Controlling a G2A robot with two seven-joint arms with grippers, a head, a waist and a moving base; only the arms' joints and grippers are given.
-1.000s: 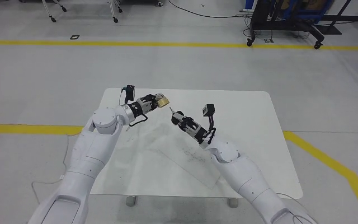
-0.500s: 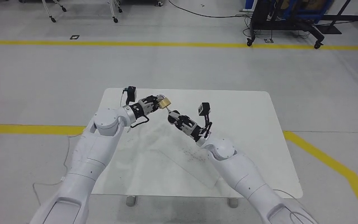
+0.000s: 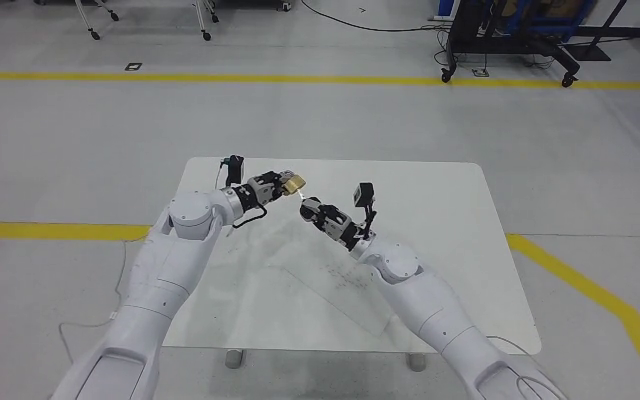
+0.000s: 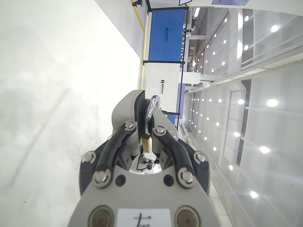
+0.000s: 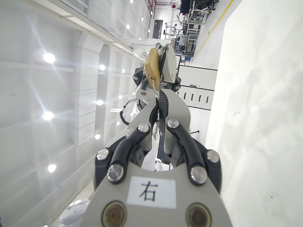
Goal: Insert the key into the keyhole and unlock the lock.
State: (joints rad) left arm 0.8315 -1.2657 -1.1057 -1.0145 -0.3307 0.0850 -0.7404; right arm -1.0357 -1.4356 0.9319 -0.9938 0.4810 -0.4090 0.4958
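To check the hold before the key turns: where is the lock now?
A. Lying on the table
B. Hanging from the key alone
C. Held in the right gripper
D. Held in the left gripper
D: the left gripper is shut on the lock, while the right gripper holds the key at its keyhole.

One padlock (image 3: 292, 183), one key (image 5: 154, 90), one table (image 3: 450, 260)

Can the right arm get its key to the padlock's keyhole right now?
Probably yes: the left gripper holds the padlock with its keyhole facing the right gripper, and the key has its tip at it.
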